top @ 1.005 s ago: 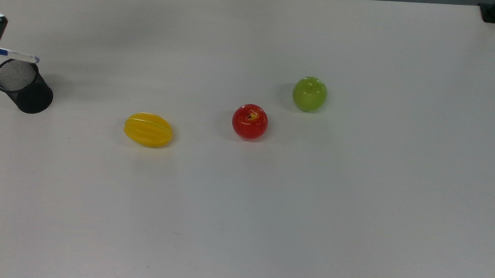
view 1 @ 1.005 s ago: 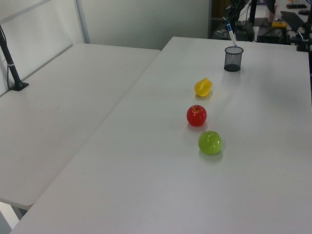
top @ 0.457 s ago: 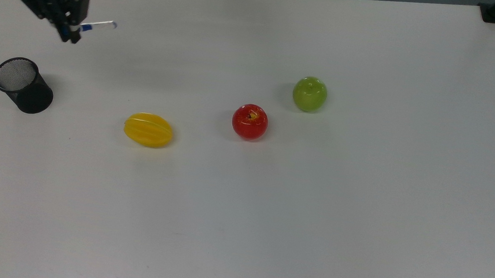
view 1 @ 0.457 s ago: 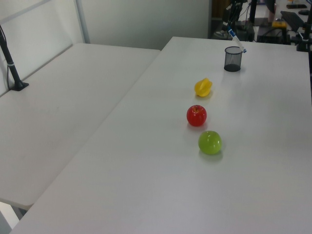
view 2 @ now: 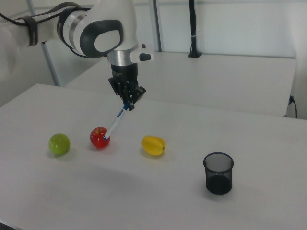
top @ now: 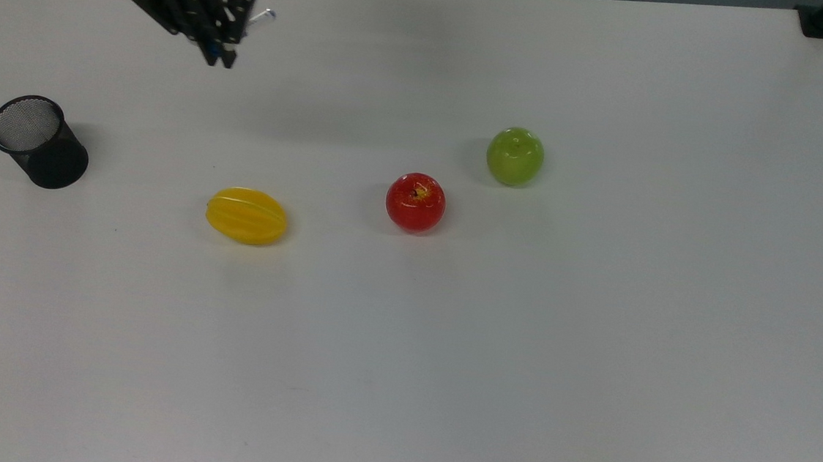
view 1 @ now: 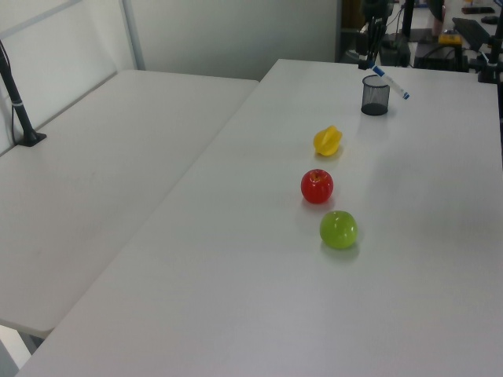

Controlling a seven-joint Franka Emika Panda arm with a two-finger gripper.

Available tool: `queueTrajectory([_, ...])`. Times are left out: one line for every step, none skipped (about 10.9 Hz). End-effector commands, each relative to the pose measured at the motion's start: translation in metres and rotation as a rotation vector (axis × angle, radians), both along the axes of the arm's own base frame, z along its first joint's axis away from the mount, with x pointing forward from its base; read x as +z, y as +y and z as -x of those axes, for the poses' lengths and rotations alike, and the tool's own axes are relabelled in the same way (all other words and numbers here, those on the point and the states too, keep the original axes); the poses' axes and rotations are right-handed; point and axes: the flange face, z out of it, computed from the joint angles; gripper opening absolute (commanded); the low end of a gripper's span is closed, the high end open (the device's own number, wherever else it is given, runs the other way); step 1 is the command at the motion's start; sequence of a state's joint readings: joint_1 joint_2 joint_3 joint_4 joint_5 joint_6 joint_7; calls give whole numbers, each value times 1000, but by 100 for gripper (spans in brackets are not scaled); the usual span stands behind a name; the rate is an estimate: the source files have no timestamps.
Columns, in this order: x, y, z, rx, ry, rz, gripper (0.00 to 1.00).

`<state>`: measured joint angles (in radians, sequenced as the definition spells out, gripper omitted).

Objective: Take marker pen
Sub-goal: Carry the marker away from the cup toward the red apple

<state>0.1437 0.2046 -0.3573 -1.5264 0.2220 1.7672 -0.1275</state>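
Note:
My gripper [top: 218, 53] hangs over the far part of the white table, shut on the marker pen [top: 262, 16]. The pen is a slim white barrel with blue at its end, and it slants down and away from the fingers. In the right view the gripper [view 2: 128, 104] is well above the table, and the marker pen [view 2: 115, 123] points down in front of the red apple. In the left view the gripper [view 1: 372, 63] holds the marker pen [view 1: 391, 82] in the air by the mesh cup.
A black mesh pen cup [top: 38, 141] stands at the top view's left with nothing in it. A yellow star fruit [top: 247, 216], a red apple [top: 415, 202] and a green apple [top: 515, 156] lie in a row across the table's middle.
The gripper has carried the marker pen from just above the mesh cup towards the top view's right and far edge. The pen is now well away from the cup.

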Motion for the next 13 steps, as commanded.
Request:
queueTrajectory([-5, 61, 0, 38, 52, 31, 0])
queueTrajectory([-6, 69, -1, 50, 54, 29, 0])
queueTrajectory([-11, 74, -2, 61, 62, 29, 0])
queueTrajectory([-19, 81, -5, 73, 66, 29, 0])
queueTrajectory([-33, 86, -10, 82, 86, 35, 0])
queueTrajectory([-41, 92, -12, 92, 96, 44, 0])
queueTrajectory([-53, 97, -16, 106, 117, 52, 0])
queueTrajectory([-64, 104, -19, 118, 131, 57, 0])
queueTrajectory([-74, 106, -21, 123, 148, 69, 0])
queueTrajectory([-83, 113, -24, 135, 149, 77, 0])
queueTrajectory([-88, 115, -27, 136, 140, 80, 0])
queueTrajectory([-98, 119, -30, 142, 147, 84, 0])
queueTrajectory([-111, 124, -33, 157, 165, 88, 1])
